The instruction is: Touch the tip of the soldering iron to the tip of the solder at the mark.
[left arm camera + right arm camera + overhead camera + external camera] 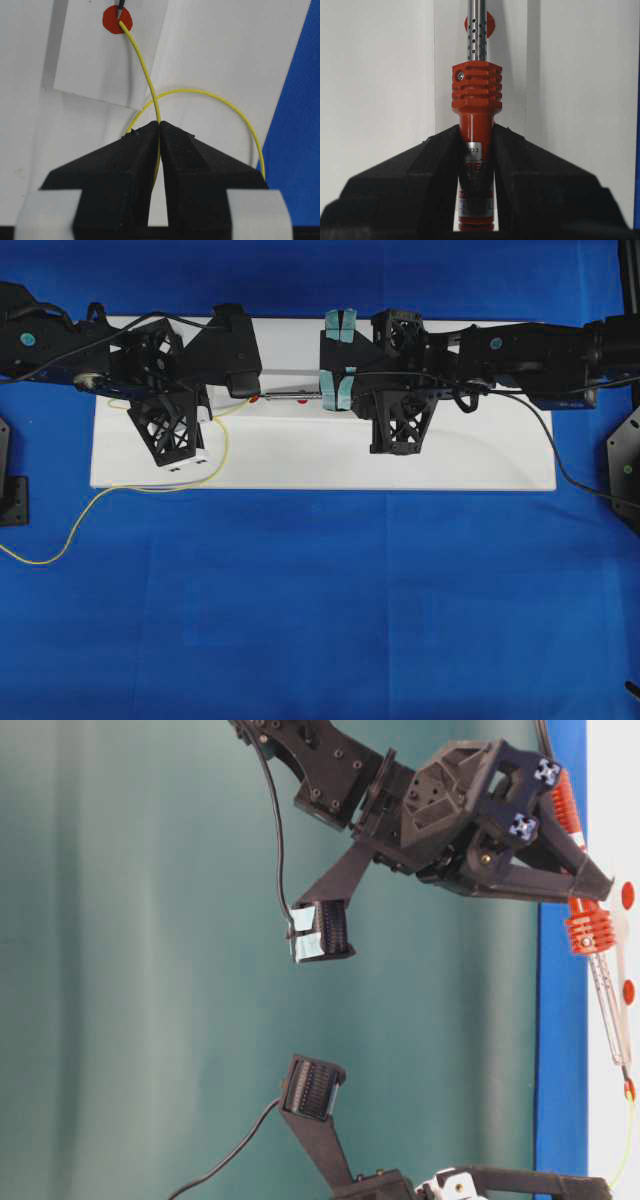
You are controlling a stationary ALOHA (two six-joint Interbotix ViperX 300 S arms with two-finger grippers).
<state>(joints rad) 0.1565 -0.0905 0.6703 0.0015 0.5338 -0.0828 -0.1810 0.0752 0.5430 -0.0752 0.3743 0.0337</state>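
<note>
Solder (145, 70) pinched in closed left pincer (159, 125), its tip meeting soldering iron (476, 95) tip on red mark (117, 20); right pincer (476, 135) clamped on iron's red handle over white board (450, 460).

From overhead I see the table (320, 620) covered w/ blue cloth, a white rectangular board (480, 465) lying flat across its upper-mid part. Table-level cam shows a plain teal-green backdrop (140, 960) behind, faint vertical folds. Light is even, soft shadows on the board. No windows or floor visible.
</note>
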